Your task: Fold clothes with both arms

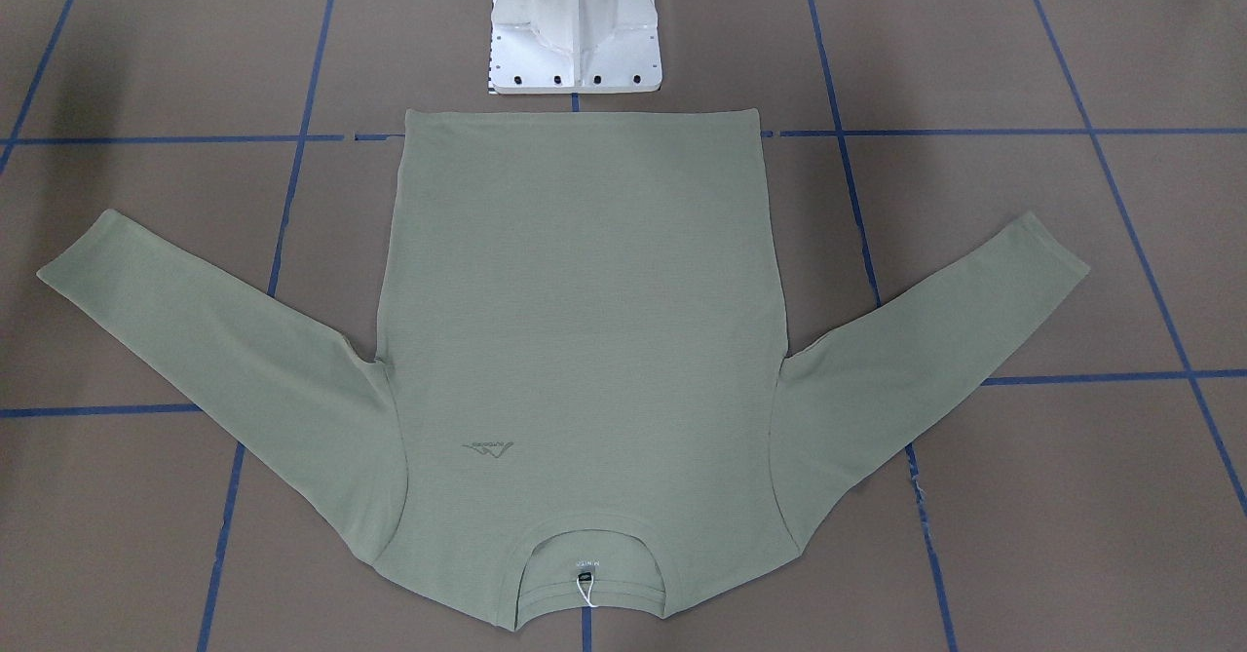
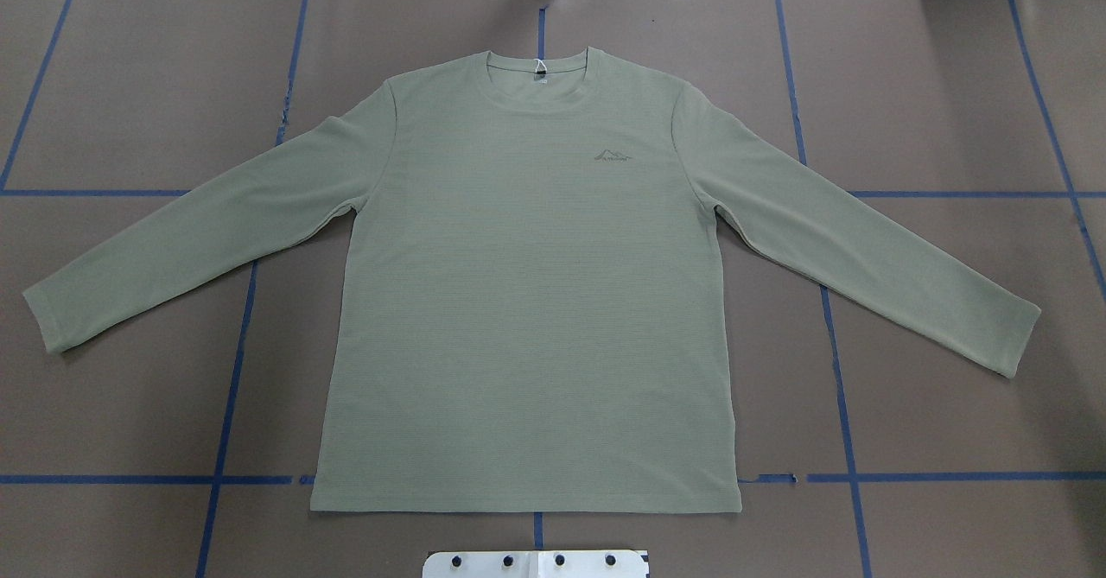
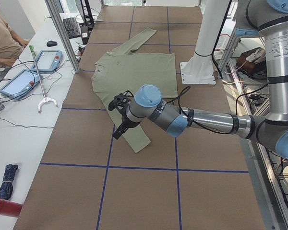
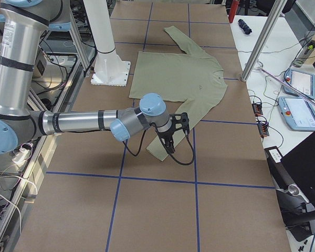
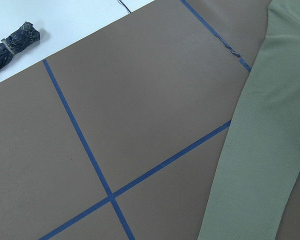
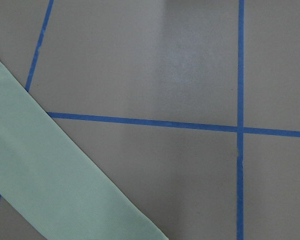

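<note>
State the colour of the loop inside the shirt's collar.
White; the loop shows best in the front-facing view.

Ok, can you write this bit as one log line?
shirt: flat, unfolded, sleeves spread | left claw: near a sleeve, grip open | right claw: near other sleeve, grip open

Sage-green long-sleeved shirt [image 2: 527, 301], flat, front up

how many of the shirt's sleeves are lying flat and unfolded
2. The left sleeve angles out on the robot's left side, the right sleeve on its right; both lie flat on the table, neither folded.
</note>
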### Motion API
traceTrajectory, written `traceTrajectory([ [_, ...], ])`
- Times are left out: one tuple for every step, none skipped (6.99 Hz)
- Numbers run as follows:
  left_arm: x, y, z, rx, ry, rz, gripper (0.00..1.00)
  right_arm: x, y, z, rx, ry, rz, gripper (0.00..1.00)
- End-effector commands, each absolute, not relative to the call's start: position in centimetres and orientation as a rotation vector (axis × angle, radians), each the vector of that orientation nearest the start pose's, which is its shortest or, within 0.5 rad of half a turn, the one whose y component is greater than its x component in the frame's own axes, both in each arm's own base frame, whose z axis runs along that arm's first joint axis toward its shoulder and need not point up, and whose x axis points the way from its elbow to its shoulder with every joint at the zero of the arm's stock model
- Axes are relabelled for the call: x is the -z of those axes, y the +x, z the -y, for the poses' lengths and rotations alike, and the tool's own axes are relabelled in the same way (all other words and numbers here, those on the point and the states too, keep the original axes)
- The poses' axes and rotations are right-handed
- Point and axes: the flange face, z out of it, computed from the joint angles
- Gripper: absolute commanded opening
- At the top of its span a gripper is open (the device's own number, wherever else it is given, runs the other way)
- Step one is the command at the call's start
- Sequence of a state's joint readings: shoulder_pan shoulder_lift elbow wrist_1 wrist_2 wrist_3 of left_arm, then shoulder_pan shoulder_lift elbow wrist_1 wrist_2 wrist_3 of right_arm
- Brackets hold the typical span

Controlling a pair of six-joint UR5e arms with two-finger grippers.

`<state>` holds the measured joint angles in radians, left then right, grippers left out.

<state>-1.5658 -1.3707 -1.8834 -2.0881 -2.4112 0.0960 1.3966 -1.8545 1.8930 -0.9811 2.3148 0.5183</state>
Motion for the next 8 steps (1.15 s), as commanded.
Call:
traceTrajectory([
  [-53.2,-5.7,42.3,-0.358,0.626,-0.795,1.00,-58.4,-6.3,38.0,-0.200,0.352,0.891,0.92],
  [-53.2,-5.7,42.3,-0.358,0.626,-0.795,1.00,-60.2,-9.1,37.5,-0.213,0.351,0.856,0.85],
  [-53.2,-5.7,42.3,-0.358,0.626,-0.795,1.00,-62.2,-11.4,37.0,-0.219,0.347,0.836,0.80],
  [-53.2,-5.7,42.3,-0.358,0.626,-0.795,1.00,-64.6,-13.1,36.4,-0.217,0.371,0.828,0.78],
  [-53.3,-5.7,42.3,-0.358,0.625,-0.796,1.00,-65.8,-14.2,35.9,-0.211,0.371,0.847,0.77],
  [-53.3,-5.7,42.3,-0.358,0.625,-0.796,1.00,-66.7,-15.0,35.4,-0.193,0.356,0.836,0.74],
  [-53.3,-5.7,42.3,-0.359,0.625,-0.795,1.00,-67.5,-15.4,35.1,-0.180,0.352,0.835,0.71],
  [-53.4,-5.7,42.2,-0.358,0.622,-0.796,1.00,-67.8,-15.7,34.9,-0.174,0.349,0.829,0.70],
])
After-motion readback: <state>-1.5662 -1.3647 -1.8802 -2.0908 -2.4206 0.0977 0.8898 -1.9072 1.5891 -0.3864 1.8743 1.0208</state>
